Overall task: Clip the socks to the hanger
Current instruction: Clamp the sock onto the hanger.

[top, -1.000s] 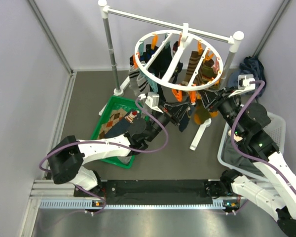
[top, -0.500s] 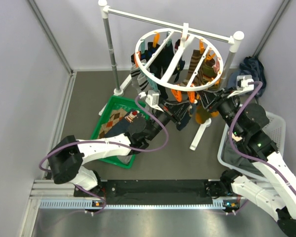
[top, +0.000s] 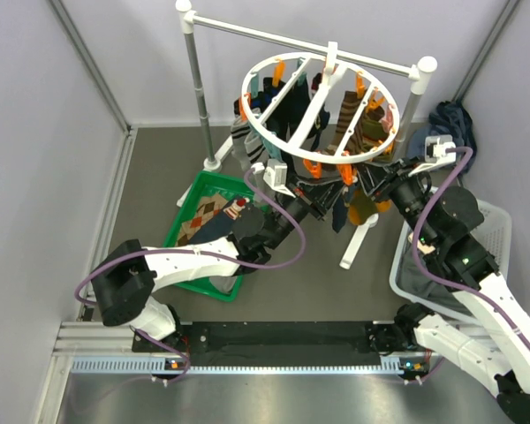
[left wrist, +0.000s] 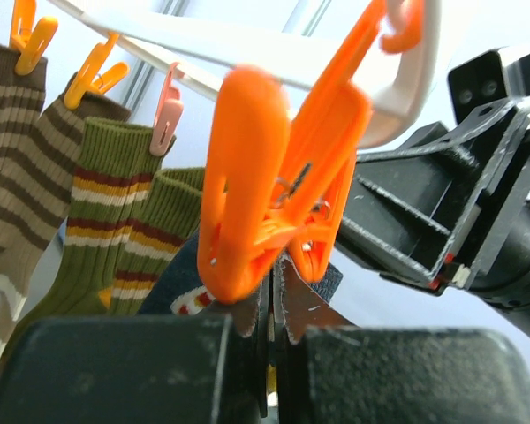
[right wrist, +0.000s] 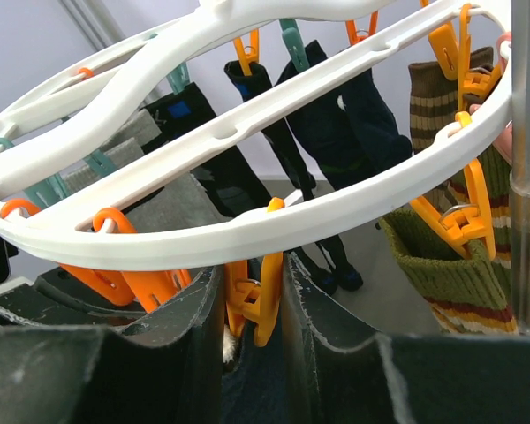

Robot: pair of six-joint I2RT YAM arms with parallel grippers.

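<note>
- Top external view: the white ring hanger (top: 250, 110) hangs by its hook from the rail stand (top: 194, 79) at the back of the table. Socks are pegged around its rim and crossbars.
- Both arms reach up under the near edge of the ring and meet there.
- The left gripper (top: 322, 201) has its fingers pressed together, pinching the top of a dark navy sock (top: 337, 216). The sock dangles below the ring's near rim.
- The right gripper (top: 364, 181) comes in from the right. In the right wrist view, its fingers close on either side of an orange clip (right wrist: 256, 305) that hangs from the ring's near rim.
- In the left wrist view, that clip hangs just above the left arm's closed fingertips, and the navy fabric shows directly behind it. The black body of the right gripper sits close on the right.
- Olive striped socks (left wrist: 106, 212) and a brown striped sock (left wrist: 18, 185) hang from clips farther along the ring.
- A green tray (top: 178, 221) on the table left of the stand holds more socks, among them an argyle one (top: 208, 212).
- A white basket (top: 499, 221) sits at the right edge of the table, beside the right arm.
</note>
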